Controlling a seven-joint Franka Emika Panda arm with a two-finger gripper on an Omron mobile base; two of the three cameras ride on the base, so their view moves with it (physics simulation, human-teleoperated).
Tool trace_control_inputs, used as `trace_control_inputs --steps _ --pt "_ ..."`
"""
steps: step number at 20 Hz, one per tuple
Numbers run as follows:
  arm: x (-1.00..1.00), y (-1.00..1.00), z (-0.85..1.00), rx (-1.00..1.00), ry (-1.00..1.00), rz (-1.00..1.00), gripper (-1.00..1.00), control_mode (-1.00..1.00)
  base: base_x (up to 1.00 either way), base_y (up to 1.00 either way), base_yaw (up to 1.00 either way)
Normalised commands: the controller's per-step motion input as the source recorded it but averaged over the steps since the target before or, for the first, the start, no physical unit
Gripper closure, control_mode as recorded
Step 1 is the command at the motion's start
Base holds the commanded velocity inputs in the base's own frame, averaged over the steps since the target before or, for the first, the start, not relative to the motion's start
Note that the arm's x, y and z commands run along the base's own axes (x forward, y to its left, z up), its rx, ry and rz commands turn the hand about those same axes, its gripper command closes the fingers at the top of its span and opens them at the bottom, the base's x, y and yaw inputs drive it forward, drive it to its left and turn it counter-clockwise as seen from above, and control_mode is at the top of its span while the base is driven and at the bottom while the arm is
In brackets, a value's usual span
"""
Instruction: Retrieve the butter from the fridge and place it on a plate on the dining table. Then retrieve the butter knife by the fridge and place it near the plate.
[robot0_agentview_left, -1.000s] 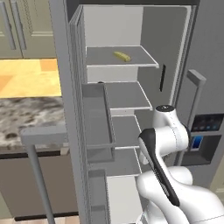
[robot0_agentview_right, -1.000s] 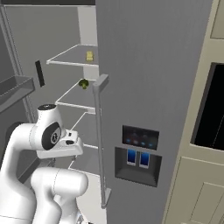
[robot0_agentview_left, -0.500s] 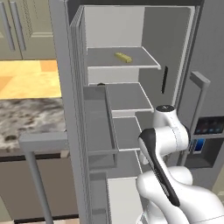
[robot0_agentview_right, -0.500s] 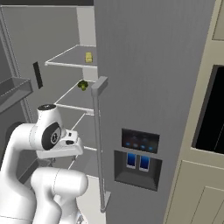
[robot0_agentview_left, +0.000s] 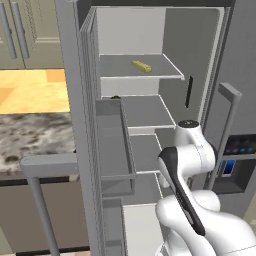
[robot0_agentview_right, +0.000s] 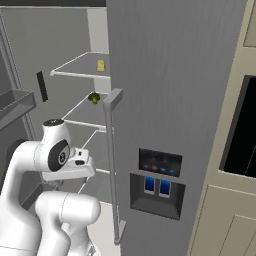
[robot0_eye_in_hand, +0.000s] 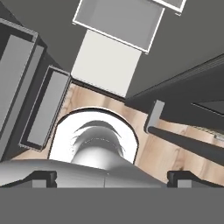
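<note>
Standing with its left door swung wide, the fridge (robot0_agentview_left: 210, 75) shows its pale grey shelves in both base views. The butter (robot0_agentview_left: 141, 66) lies on the top shelf (robot0_agentview_left: 150, 72), a small yellow stick resting flat near the middle of that shelf, well above and beyond the gripper (robot0_eye_in_hand: 111, 177). In the right base view the butter (robot0_agentview_right: 100, 65) sits near the middle of the same shelf. One shelf lower, a small dark green item (robot0_agentview_right: 94, 98) rests near the shelf's back edge; it is too small to identify.

The gripper points downward, folded in close over the robot's own base. In the hand view its two dark finger tips (robot0_eye_in_hand: 41, 177) stand far apart at opposite sides of the bottom edge, so the jaws are spread wide, with nothing between them. Below the gripper lies a wooden floor (robot0_eye_in_hand: 162, 148), with the fridge's lower drawers (robot0_eye_in_hand: 116, 22) farther off and a grey bar handle (robot0_eye_in_hand: 183, 142) crossing off to one side.

The open door's bins (robot0_agentview_left: 112, 145) hang to the gripper's left. A marbled counter (robot0_agentview_left: 35, 137) lies beyond the open door on the left, under olive-green cabinets (robot0_agentview_left: 30, 30). The shut right door (robot0_agentview_right: 170, 100) carries a dispenser panel (robot0_agentview_right: 157, 182) and a long handle (robot0_agentview_right: 112, 160).
</note>
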Motion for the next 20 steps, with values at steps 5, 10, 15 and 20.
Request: trace_control_inputs --steps 5,10,15,20 --pt "0.12 0.11 0.0 0.04 -0.12 0.0 -1.0 -1.0 0.0 0.0 0.0" --pt "0.05 0.29 0.57 0.08 -0.11 0.0 -1.0 -1.0 0.0 0.0 0.0" --pt "-0.05 0.21 0.78 0.01 -0.34 -0.01 -1.0 -1.0 0.0 0.0 0.0" --pt "0.0 0.07 0.76 0.0 -0.3 -0.03 -1.0 -1.0 0.0 0.0 0.0"
